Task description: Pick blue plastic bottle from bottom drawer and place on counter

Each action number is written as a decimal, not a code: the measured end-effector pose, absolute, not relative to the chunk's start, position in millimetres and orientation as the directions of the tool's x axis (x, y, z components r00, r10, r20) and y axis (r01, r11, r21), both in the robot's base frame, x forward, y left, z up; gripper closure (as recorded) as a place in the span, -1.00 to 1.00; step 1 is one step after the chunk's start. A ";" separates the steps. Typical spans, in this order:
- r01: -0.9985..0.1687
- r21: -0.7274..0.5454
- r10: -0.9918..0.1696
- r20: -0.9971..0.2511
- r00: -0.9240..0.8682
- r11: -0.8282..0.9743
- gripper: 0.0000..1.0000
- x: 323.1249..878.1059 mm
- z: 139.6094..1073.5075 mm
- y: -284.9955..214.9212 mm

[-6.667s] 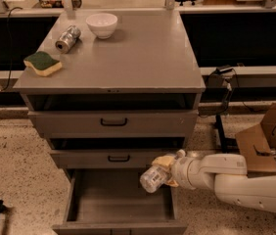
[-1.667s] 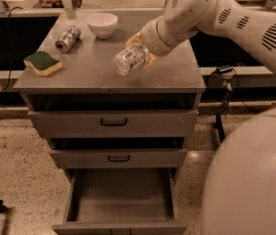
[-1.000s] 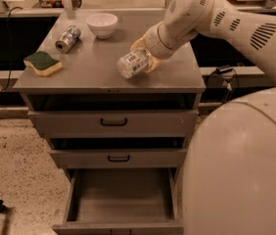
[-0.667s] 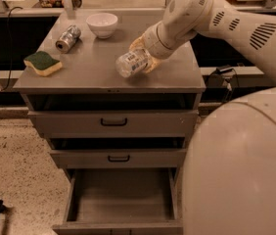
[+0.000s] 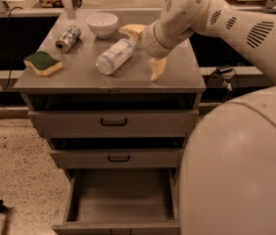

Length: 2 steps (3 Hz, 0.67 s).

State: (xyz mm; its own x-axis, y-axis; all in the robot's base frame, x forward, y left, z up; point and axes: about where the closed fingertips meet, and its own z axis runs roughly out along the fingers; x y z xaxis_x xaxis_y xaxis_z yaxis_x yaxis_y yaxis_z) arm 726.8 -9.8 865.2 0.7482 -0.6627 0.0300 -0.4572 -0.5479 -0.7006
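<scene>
While the blue plastic bottle (image 5: 114,56) lies sideways on the counter (image 5: 79,76), the gripper (image 5: 140,53) hangs beside it, spread wide and empty.

bottle (image 5: 114,56) flat on counter (image 5: 79,76), spread pincer (image 5: 139,53) beside

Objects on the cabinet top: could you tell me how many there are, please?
4: a sponge at the left edge, a can and a bowl at the back, a bottle lying centrally. The open gripper is beside the bottle. The arm may hide more.
</scene>
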 end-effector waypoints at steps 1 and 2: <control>-0.451 -0.703 -0.682 0.067 0.728 -0.551 -1.00 714.0 889.1 -23.8; -0.449 -0.705 -0.682 0.067 0.729 -0.549 -1.00 713.3 891.1 -23.5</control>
